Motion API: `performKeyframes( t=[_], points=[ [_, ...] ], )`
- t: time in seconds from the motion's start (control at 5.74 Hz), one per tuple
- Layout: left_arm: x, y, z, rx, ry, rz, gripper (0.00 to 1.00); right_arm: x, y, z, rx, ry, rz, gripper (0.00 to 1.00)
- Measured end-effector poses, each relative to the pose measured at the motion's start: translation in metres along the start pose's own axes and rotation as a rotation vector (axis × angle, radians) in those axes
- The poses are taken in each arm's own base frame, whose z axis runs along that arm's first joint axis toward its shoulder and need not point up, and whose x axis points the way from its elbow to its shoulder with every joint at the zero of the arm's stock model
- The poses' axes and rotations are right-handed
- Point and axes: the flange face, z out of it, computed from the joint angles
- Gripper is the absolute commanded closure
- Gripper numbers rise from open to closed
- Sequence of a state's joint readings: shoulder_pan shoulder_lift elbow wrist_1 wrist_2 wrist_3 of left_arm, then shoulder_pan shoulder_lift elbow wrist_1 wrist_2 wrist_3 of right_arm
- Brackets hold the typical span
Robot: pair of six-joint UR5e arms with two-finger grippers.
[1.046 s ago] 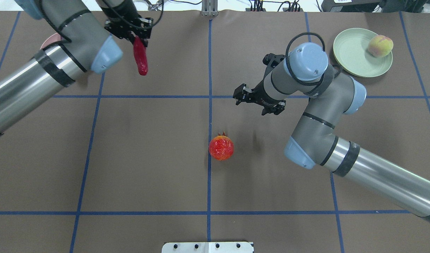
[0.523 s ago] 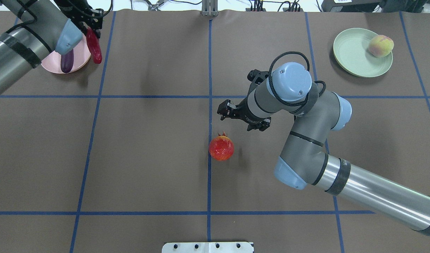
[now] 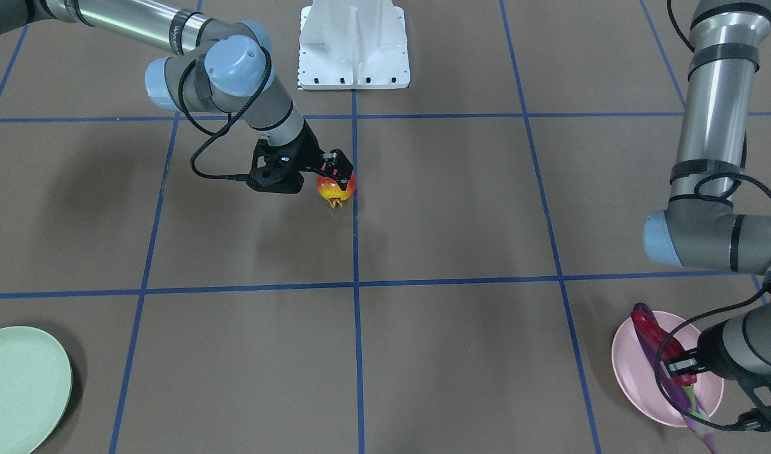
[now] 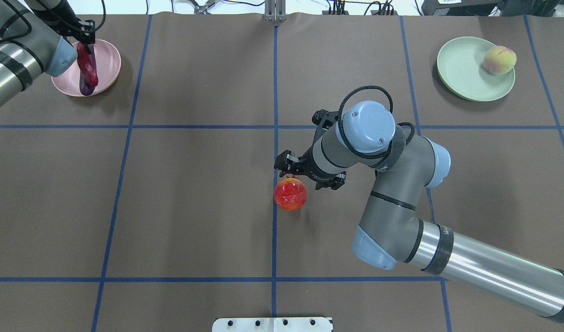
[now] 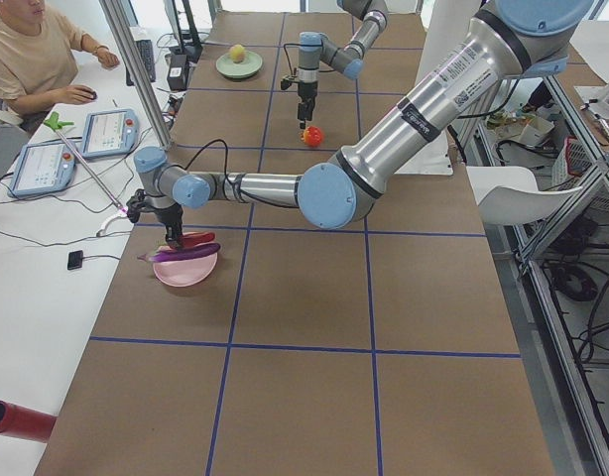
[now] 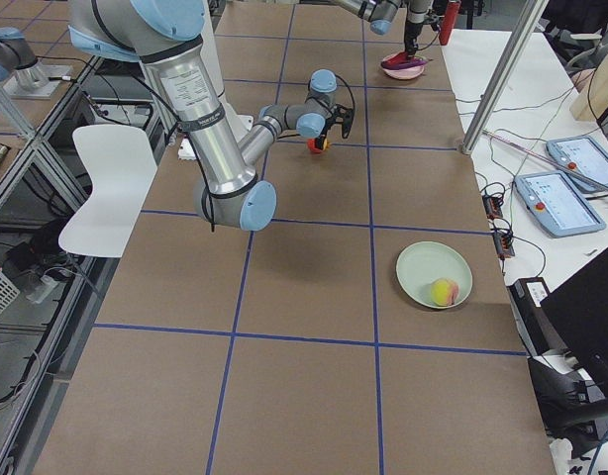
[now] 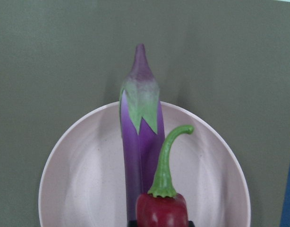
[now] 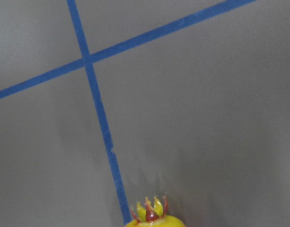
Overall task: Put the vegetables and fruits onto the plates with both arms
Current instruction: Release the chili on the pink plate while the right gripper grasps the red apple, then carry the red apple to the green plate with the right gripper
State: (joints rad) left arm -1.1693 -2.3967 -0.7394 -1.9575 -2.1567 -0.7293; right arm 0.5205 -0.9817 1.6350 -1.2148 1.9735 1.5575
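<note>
Two of the four items were placed, one was being delivered and one was not yet picked up. The red fruit (image 4: 290,194) lay bare on the table (image 4: 194,207) near its middle, beside a blue tape line. The right gripper (image 4: 308,173) hung just above it, jaws apart and not yet closed round it. It looked like the start of a grasp, with the carry to a plate left to do.

The chili (image 4: 87,64) was clamped stem-outward in the left gripper (image 4: 82,38), over the pink plate (image 4: 110,59) near the far left corner. Whether it already touched the plate I could not tell; it had not been released.

On the pink plate lay the eggplant (image 7: 139,142) across the middle, its cap and tip overhanging the rim, with the chili directly above it.

The green plate (image 4: 461,69), near the far right corner, held the peach (image 4: 499,60) at its outer edge, with the remaining surface bare. Judging by the sorting so far, the red fruit belonged there.
</note>
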Motion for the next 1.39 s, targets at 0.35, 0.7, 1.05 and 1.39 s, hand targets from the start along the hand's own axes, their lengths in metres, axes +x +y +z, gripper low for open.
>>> performKeyframes(
  t=[0.35, 0.7, 1.05, 1.39],
  points=[
    [0.006, -0.006, -0.003, 0.030, 0.012, -0.009, 0.00, -0.007, 0.016, 0.013, -0.007, 0.021, -0.010, 0.00],
    [0.013, -0.008, -0.008, 0.038, 0.019, -0.013, 0.00, -0.011, 0.025, 0.022, -0.015, 0.087, -0.004, 0.00],
    [0.017, -0.009, -0.010, 0.041, 0.021, -0.014, 0.00, -0.012, 0.030, 0.029, -0.018, 0.110, -0.003, 0.99],
    [0.021, -0.008, -0.012, 0.043, 0.026, -0.012, 0.00, -0.017, 0.027, 0.027, -0.016, 0.103, -0.003, 1.00]
  ],
)
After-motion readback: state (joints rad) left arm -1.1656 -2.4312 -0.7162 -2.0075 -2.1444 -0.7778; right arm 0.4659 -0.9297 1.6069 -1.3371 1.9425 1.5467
